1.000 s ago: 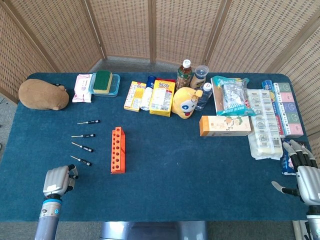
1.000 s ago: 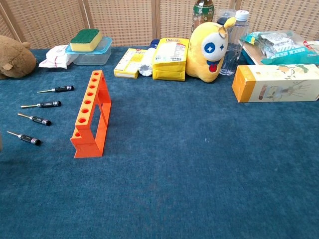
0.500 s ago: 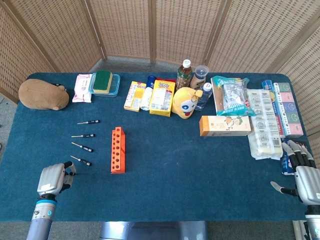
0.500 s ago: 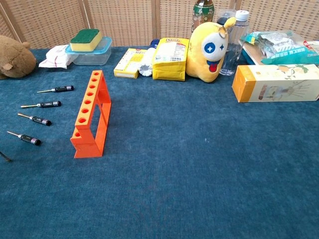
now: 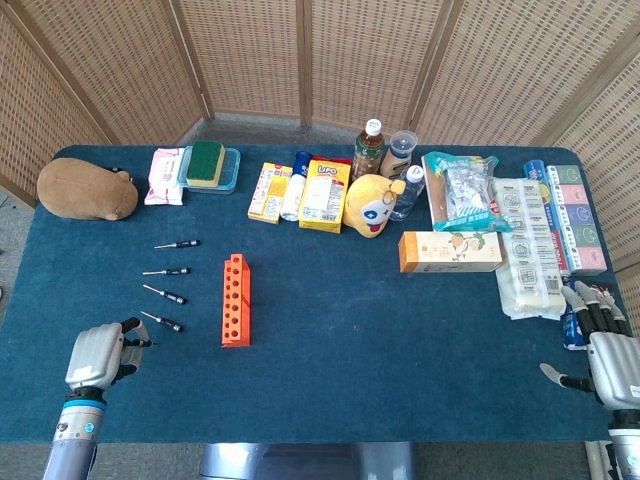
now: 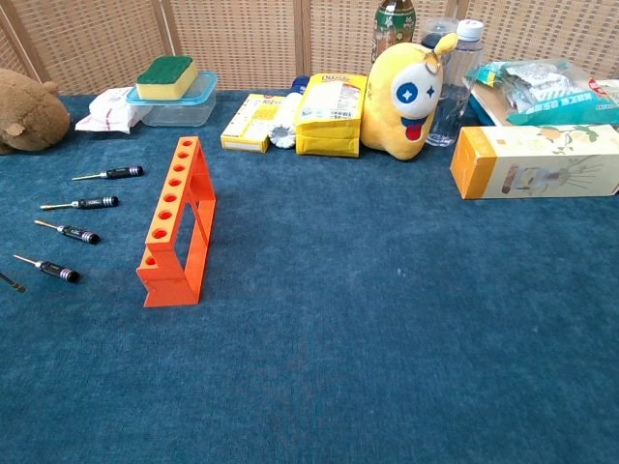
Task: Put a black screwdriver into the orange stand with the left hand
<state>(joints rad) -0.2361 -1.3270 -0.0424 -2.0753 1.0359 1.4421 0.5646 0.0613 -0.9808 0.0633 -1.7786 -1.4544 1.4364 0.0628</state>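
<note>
Left hand [image 5: 97, 355]: fingers curled, holding a small screwdriver; has drawn back from orange stand [image 5: 236, 299]. Nearest black screwdriver [image 5: 162, 321] left of stand, untouched. Right hand [image 5: 612, 352]: fingers spread, idle.

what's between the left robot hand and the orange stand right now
In the head view, the nearest black screwdriver lies between the left robot hand and the orange stand; the rest of the stretch is bare blue cloth.
</note>
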